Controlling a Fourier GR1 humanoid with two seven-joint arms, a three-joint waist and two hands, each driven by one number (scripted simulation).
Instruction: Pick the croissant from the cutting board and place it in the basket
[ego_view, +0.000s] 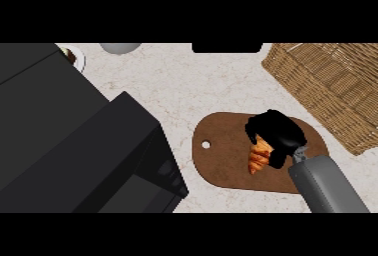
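Looking from left to right, a big black box (74, 140) fills the left side of the counter (177, 80). A small grey bowl (119, 47) and the edge of a white plate (77, 57) peek in at the top. Next comes the brown cutting board (221, 165), with a little hole near its left end. On the board lies the croissant (258, 157), golden and stripy. The right hand (277, 132) sits right on top of it, with its black fingers curled round the upper part, so only the lower end of the croissant pokes out below and to the left of the hand. The hand looks closed on the croissant, and I think the croissant has not left the board yet. The left hand does not show. Far right, at the top corner, waits the woven basket (332, 85), just past the board. To do this step well, the hand should keep its hold, lift straight up so the croissant comes off the board, then go up and right and let go only over the basket's inside.
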